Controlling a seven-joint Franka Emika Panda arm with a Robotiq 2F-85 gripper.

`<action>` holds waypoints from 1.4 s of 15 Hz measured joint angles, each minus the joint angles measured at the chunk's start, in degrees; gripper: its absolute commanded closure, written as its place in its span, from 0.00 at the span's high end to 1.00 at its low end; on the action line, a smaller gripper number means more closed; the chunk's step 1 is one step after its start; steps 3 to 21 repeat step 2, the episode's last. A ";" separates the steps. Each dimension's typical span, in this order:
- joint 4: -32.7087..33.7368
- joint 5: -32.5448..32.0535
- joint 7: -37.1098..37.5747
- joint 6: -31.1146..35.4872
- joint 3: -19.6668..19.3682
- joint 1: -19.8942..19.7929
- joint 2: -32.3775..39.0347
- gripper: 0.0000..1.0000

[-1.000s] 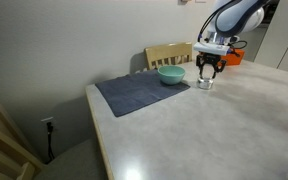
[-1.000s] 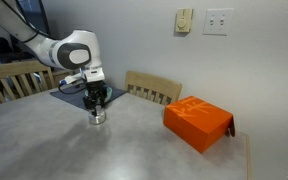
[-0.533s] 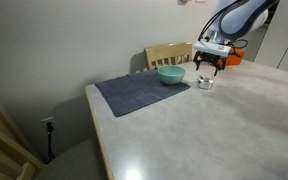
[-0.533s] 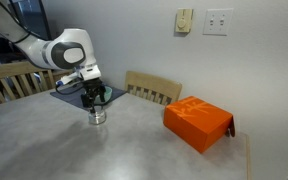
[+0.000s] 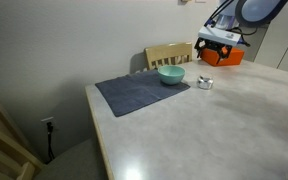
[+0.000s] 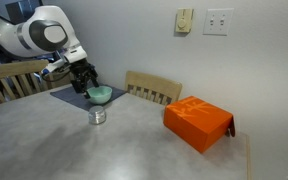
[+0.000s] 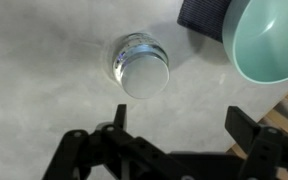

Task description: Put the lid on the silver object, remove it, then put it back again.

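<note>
Pale walls are seen behind a broad, light worktop (image 5: 219,130), at whose far edge wooden chairs (image 6: 152,88) are drawn up. Most of the worktop is left bare. The white arm (image 6: 42,30) is seen bent over the far part of it. A dark grey mat (image 5: 139,93) is spread flat near one edge, and an orange box (image 6: 197,122) is set well apart from it. A teal bowl (image 5: 171,75) is placed on the mat's corner. The silver object (image 5: 205,83) is stood upright on the bare worktop just beside the bowl, not touching it.

In the wrist view the silver object (image 7: 139,65) is looked down on, and the lid (image 7: 144,76) is seen as a pale disc covering its mouth, apparently seated level. At least one placing is therefore judged done. Whether this is the first seating or the last cannot be told; if the first, a lift-off and a re-seating would be left.

The hand (image 6: 83,86) is held above the silver object, clear of it and pointed downward. In the wrist view its fingers (image 7: 118,116) are spread wide, wider than the lid, and nothing is gripped between them. The lid is not touched by either finger.
</note>
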 measured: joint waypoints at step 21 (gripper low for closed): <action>-1.08 -0.17 0.00 0.21 0.00 0.09 -1.10 1.00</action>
